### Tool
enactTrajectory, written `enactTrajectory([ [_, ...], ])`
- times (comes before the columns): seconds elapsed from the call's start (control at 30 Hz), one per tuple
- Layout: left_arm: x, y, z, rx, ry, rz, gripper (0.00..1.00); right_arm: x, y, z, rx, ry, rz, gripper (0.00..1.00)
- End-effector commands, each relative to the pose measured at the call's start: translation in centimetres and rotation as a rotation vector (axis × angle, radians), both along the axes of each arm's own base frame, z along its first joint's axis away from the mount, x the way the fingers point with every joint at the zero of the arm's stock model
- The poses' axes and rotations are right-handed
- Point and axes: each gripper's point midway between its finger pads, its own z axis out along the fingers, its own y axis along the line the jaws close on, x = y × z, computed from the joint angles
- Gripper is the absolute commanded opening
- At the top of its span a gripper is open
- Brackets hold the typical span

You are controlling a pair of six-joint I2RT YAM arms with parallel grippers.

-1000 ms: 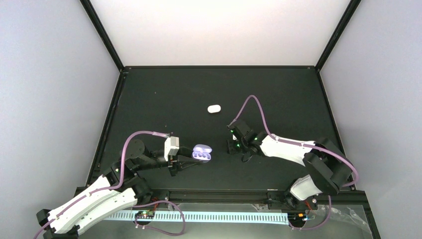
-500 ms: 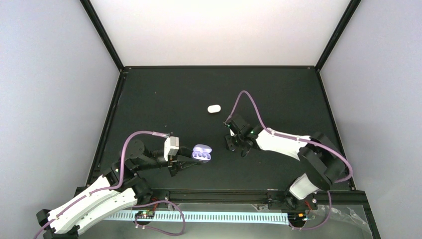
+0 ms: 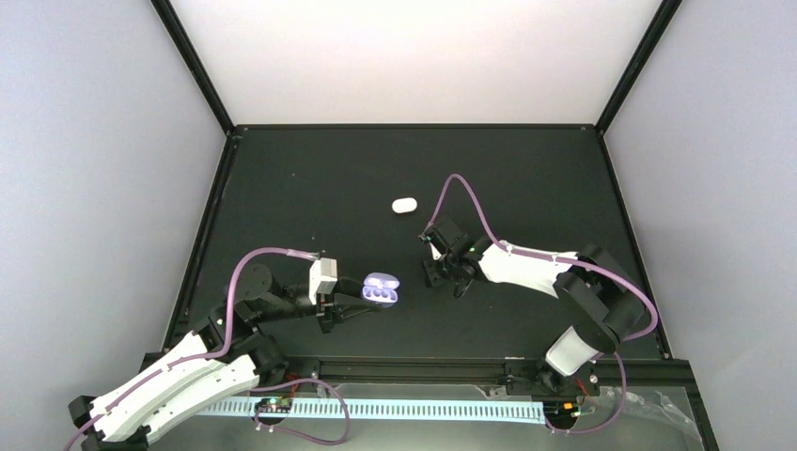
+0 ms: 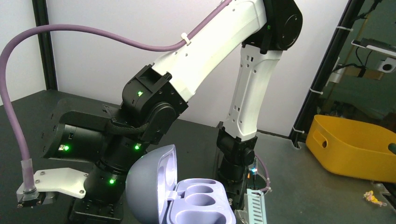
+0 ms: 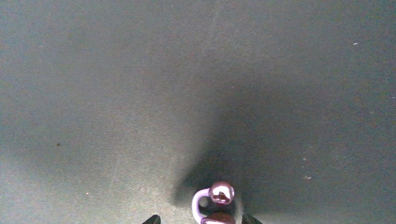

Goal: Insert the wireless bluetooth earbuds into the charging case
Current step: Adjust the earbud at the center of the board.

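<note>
Purple earbud (image 5: 214, 199) half cut off at edge — prob. btwn right gripper (image 5: 199, 218) tips

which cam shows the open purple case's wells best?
Left wrist: the purple case sits close up, lid raised, the wells plainly visible and empty. Top external: same case, small and washed out by glare. Right wrist: not in frame.

The purple charging case (image 3: 381, 289) was held left of centre in the left gripper, with its domed lid (image 4: 154, 186) hinged open and standing upright. The oval wells (image 4: 201, 205) in its base were exposed and unfilled. A closed white case (image 3: 404, 205) was laid flat farther back. One curled purple earbud (image 5: 214, 203), glossy at its rounded tip, was observed low in the right wrist view; contact with the surface could not be determined.
</note>
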Motion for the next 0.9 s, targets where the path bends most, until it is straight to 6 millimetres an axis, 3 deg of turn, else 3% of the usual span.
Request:
enactTrajectory([
  [0.0,-0.1,0.1,0.9,-0.022,-0.007,-0.002,0.02,-0.3,1.6,1.2,0.065,0.006,0.031,0.44],
  [0.27,-0.1,0.1,0.9,-0.023,-0.007,0.0,0.02,0.8,0.1,2.9,-0.025,-0.08,-0.031,0.46],
  [0.4,-0.1,0.1,0.9,-0.022,-0.007,-0.001,0.02,0.8,0.8,3.7,-0.029,-0.097,-0.001,0.44],
  [0.63,-0.2,0.1,1.0,-0.023,-0.007,-0.001,0.02,0.4,2.6,2.5,-0.02,-0.052,0.057,0.38],
  [0.87,-0.1,0.1,1.0,-0.024,-0.008,0.003,0.02,0.6,2.5,1.0,-0.048,-0.033,0.045,0.37],
])
